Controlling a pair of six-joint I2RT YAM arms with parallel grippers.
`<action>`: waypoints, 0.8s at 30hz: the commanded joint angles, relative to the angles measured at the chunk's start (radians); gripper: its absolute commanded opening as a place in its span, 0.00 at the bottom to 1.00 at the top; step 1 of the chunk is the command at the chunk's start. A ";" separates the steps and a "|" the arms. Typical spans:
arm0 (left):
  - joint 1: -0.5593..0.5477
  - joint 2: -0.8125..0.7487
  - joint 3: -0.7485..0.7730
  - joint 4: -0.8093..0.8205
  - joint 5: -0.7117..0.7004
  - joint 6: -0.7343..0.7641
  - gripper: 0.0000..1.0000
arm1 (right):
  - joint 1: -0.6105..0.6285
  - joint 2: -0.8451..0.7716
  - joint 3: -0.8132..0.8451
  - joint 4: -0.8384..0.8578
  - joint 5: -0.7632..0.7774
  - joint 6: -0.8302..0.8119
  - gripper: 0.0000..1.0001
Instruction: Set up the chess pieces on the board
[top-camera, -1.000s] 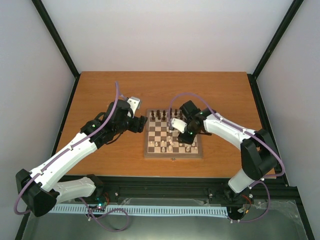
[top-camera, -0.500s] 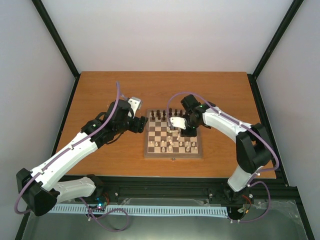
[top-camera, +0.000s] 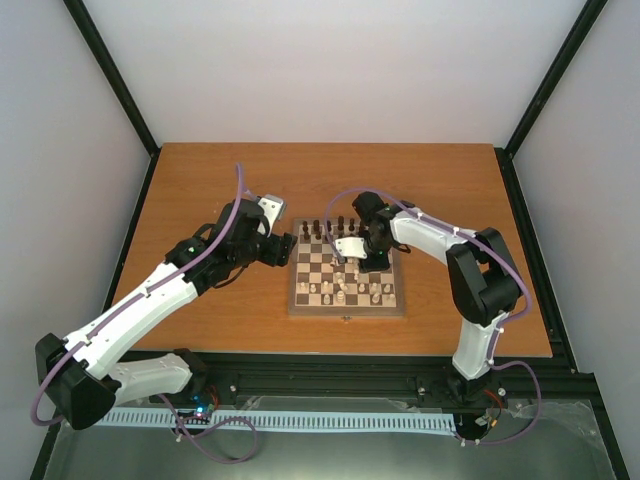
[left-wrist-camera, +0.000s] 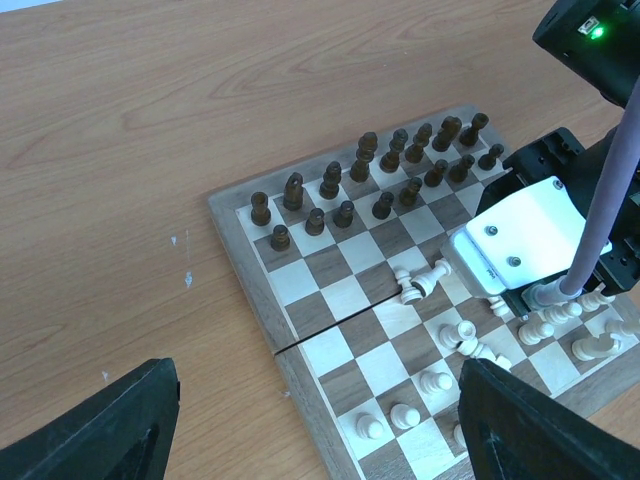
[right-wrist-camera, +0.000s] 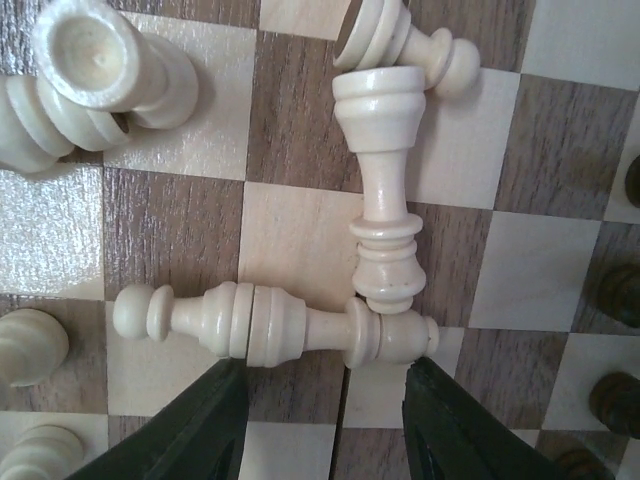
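**Top external view: right gripper (top-camera: 352, 264) low over the middle of the board (top-camera: 347, 312)**

The board sits on the table (top-camera: 200, 180), just right of frame centre. The dark pieces (top-camera: 330, 229) stand in two rows along its upper edge. The cream pieces (top-camera: 346, 292) are bunched in the lower half and aren't lined up. The left gripper (top-camera: 284, 249) hangs just off the board's left edge, over bare wood.

In the left wrist view, its fingers (left-wrist-camera: 110, 430) are spread wide at the lower corners of the frame. Nothing is between them, and the board's edge is under the gap. The dark ones are all upright near the top. A couple of cream ones are toppled near the board's centre, and more stand at the lower right beside the other arm's white camera housing (left-wrist-camera: 525, 240).

In the right wrist view, that gripper's jaws are apart too, poking in from the bottom edge. A toppled cream piece (right-wrist-camera: 270, 325) lies sideways across the lower middle, with its right end just above the gap. I can't tell if either finger touches it. A second toppled one (right-wrist-camera: 385, 200) runs top to bottom and its lower end meets the first. A third (right-wrist-camera: 400, 45) lies at the top edge against the second. One more at the upper left (right-wrist-camera: 100, 55) shows its round end to the camera.
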 joint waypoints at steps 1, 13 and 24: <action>0.003 0.002 0.016 -0.008 0.009 0.025 0.78 | -0.001 0.024 0.019 0.000 0.014 -0.026 0.45; 0.003 0.001 0.017 -0.011 0.020 0.024 0.78 | 0.001 0.013 0.056 0.002 0.019 0.004 0.49; 0.003 0.007 0.017 -0.011 0.026 0.027 0.78 | 0.010 0.080 0.107 -0.031 0.005 -0.011 0.55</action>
